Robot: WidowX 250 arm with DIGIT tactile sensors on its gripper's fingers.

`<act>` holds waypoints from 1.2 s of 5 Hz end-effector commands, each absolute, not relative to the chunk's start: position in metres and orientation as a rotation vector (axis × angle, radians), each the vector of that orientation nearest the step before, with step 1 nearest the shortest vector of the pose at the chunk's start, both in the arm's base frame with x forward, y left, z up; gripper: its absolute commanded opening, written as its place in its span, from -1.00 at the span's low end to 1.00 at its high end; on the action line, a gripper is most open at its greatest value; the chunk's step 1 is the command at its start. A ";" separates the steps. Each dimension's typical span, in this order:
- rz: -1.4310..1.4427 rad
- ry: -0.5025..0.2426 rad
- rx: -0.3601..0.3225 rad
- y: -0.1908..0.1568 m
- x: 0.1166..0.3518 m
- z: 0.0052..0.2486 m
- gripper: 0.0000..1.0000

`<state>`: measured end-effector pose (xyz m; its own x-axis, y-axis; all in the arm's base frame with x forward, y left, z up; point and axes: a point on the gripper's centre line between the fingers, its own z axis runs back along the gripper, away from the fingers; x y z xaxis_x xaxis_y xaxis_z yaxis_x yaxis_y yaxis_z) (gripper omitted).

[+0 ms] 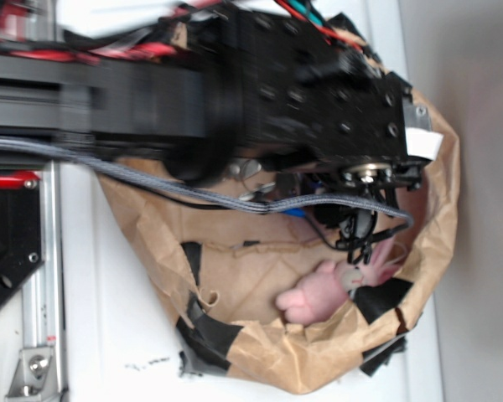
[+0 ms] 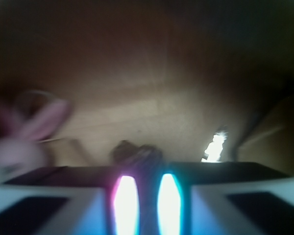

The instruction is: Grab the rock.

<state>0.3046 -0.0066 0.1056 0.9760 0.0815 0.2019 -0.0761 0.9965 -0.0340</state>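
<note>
Rock (image 2: 136,152) – blurry dark lump just ahead of tool (image 2: 148,203), fingers nearly together, gripping nothing; no legible writing.

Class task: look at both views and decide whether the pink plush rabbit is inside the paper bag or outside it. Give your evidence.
Inside. In the exterior view the pink rabbit lies within the brown paper bag, its rolled rim around it.

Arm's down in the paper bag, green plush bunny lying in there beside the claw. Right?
Not green: the bunny is pink, as the exterior view shows, and the wrist view agrees. The rest holds: the arm is down in the paper bag, with the bunny beside the claw.
</note>
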 end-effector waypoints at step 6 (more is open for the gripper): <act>-0.256 -0.190 -0.062 -0.022 0.301 0.056 1.00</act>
<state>0.2968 -0.0168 0.0430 0.9631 -0.2254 0.1467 0.2340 0.9713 -0.0437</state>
